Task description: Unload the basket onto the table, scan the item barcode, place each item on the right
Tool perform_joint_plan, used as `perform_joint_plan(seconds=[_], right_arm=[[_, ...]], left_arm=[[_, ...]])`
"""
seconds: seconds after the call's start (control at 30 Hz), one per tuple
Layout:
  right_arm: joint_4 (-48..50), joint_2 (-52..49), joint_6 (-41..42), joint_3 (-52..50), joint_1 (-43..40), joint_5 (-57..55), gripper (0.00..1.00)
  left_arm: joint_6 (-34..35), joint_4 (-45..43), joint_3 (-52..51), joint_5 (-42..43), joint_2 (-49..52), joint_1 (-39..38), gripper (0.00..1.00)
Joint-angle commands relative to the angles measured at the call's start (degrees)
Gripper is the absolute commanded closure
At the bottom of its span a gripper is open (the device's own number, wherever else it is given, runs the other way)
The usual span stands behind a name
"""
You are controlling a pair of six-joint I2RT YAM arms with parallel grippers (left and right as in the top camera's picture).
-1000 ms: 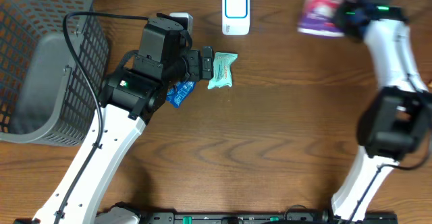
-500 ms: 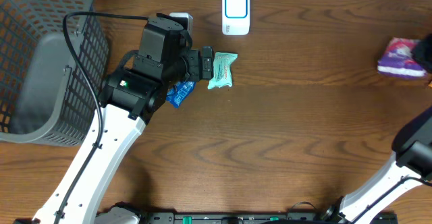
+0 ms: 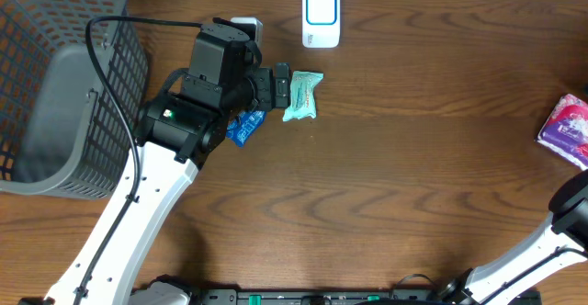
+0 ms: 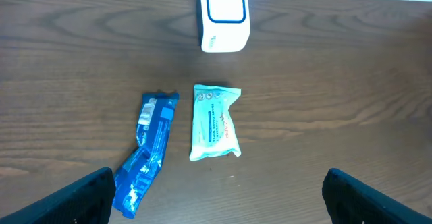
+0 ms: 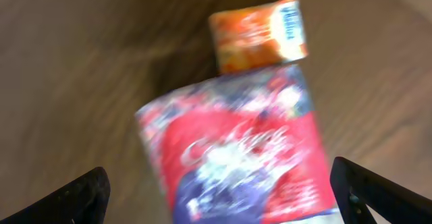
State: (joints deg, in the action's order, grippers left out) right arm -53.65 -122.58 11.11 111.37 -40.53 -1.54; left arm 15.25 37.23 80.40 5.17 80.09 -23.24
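**A:** Where was the item, and what were the pincers doing?

**B:** The teal packet (image 4: 214,121) lay flat on the desk (image 3: 395,195), near the scanner (image 3: 321,16). A blue packet (image 4: 148,153) sat just beside it, not touching. My left pincer (image 4: 223,197) hung over it, spread wide, pinching nothing. My right pincer (image 5: 226,197) was spread too, above a red-and-purple packet (image 5: 243,150) at the desk's far right edge. That view was blurred, so I couldn't tell if there was contact.

**A:** How would the teal one handle?

**B:** My read was a light, soft film pouch, crinkly and a bit slippery. It'd sag if I took it by an end seal. I'd have pinched across the short width at mid-body to keep it flat for the scanner. I couldn't make out a barcode on the top face, so it was probably underneath.
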Motion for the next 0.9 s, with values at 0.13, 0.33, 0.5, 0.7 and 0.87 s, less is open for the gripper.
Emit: perform_joint_plan(seconds=[0.13,0.33,0.5,0.7,0.87], right_arm=[[-1.70,1.33,-1.16,0.24,3.17,18.93,0.01],[-6.62,1.33,-2.45,0.17,9.11,28.46,0.01],[-9.73,1.33,-10.47,-1.95,17.53,36.46,0.01],[-6.60,1.33,-10.78,-5.38,30.08,39.56,0.02],[0.31,1.16,-7.43,-7.61,40.72,39.50,0.14]], left_arm=[[0.28,0.09,1.09,-0.74,0.17,0.20,0.02],[0.28,0.09,1.09,-0.72,0.17,0.20,0.02],[0.28,0.09,1.09,-0.72,0.17,0.20,0.02],[0.28,0.09,1.09,-0.72,0.17,0.20,0.02],[0.28,0.09,1.09,-0.74,0.17,0.20,0.02]])
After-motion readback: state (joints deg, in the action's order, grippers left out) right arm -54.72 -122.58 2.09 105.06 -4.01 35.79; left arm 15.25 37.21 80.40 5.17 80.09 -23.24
